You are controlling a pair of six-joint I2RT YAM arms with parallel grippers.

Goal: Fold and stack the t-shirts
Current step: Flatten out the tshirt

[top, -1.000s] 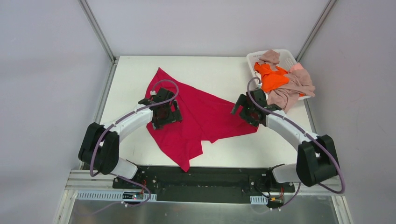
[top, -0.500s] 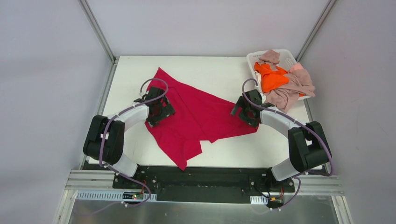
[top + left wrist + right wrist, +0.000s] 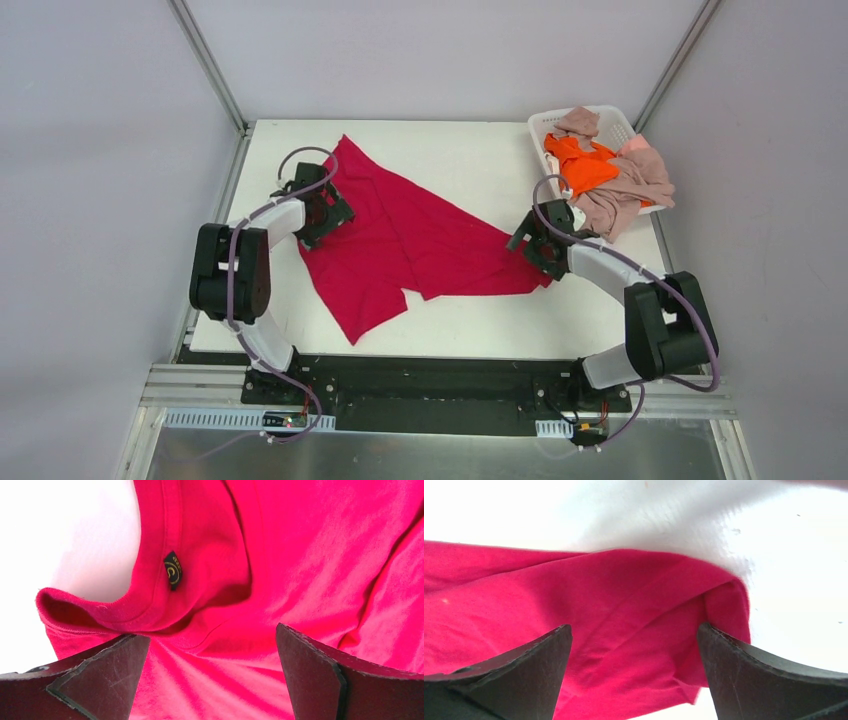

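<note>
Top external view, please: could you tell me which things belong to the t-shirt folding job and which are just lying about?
Job in hand:
crimson-red cloth t-shirt, spread out
bright orange cloth t-shirt
dusty pink-beige cloth shirts

Just lying about:
white plastic basket, holding the orange and pink-beige ones
white table, under the red one

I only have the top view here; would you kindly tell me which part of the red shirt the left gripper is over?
Observer: The left gripper is over the shirt's collar, whose rim is rolled over.
Operator: Is anything marking it?
Observer: A small black label sits inside the neckband.
Operator: And the other arm?
Observer: The right gripper hangs open over a folded-over edge of the shirt.
</note>
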